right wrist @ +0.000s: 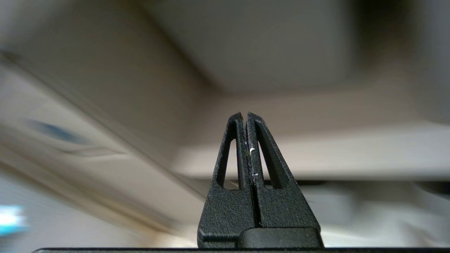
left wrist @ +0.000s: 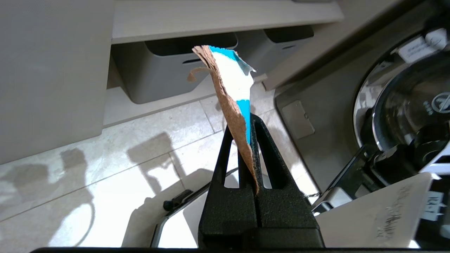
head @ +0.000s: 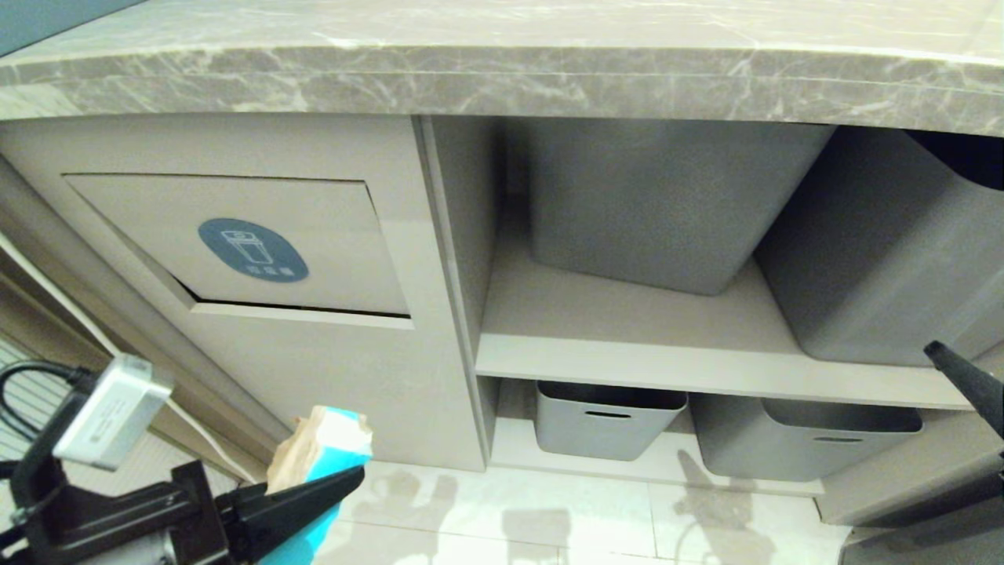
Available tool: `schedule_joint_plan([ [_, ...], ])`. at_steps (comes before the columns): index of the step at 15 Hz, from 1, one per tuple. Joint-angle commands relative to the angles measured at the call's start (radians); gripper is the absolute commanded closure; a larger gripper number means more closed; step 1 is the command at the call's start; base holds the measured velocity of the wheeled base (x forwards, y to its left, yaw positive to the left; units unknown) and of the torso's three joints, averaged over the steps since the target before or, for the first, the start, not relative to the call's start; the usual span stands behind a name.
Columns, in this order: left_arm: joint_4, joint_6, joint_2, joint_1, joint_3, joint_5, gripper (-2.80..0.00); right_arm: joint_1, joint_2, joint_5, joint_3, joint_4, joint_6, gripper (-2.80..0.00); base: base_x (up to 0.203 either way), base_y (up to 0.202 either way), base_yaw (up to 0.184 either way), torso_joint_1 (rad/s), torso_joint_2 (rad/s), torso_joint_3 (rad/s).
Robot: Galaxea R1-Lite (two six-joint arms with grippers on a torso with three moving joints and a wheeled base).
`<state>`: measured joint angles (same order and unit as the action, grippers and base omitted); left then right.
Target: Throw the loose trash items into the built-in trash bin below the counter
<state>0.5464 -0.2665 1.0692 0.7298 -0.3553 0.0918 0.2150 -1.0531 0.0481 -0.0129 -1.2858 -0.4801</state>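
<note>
Scrap in hand, bin flap (head: 235,243) shut

Left end effector (head: 349,475), at 7 o'clock, pinches a cardboard scrap (head: 321,447); right end effector (right wrist: 245,117) is clenched empty. The thin edge-grip may slip against the flap.

- The counter (head: 502,78) juts out over the cabinet front, capping any approach from above.
- The bin flap (head: 235,243) hangs nearly flush in the cabinet front, with only a thin dark slit along its lower edge; the floor (head: 502,510) in front of it lies bare.
- The left gripper (head: 345,475), fingers pinched on a cardboard scrap (head: 314,451), sits low, below the flap.
- A vertical panel (head: 451,298) walls the flap off from the shelf (head: 667,345).
- Grey tubs (head: 667,204) fill the shelf and the space under it.
- The right gripper (head: 969,380) stands before the shelf edge at right, fingers together.
</note>
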Motion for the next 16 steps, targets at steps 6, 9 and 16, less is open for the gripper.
schedule_joint_plan([
  [6,-0.002,0.002,-0.155,-0.089,0.052,-0.006,0.0,-0.196,0.453,0.003,0.008,0.881,0.3,0.0,0.0,0.0,0.0,0.0,0.0,0.0],
  [9,0.008,-0.013,-0.171,-0.173,0.123,-0.005,0.0,-0.181,0.768,-0.005,-0.056,1.341,0.373,0.0,0.0,0.0,0.0,0.0,0.0,0.0],
  [16,0.01,-0.046,-0.121,-0.212,0.095,-0.001,0.0,-0.201,1.053,-0.025,-0.03,1.393,0.519,0.0,0.0,0.0,0.0,0.0,0.0,0.0],
])
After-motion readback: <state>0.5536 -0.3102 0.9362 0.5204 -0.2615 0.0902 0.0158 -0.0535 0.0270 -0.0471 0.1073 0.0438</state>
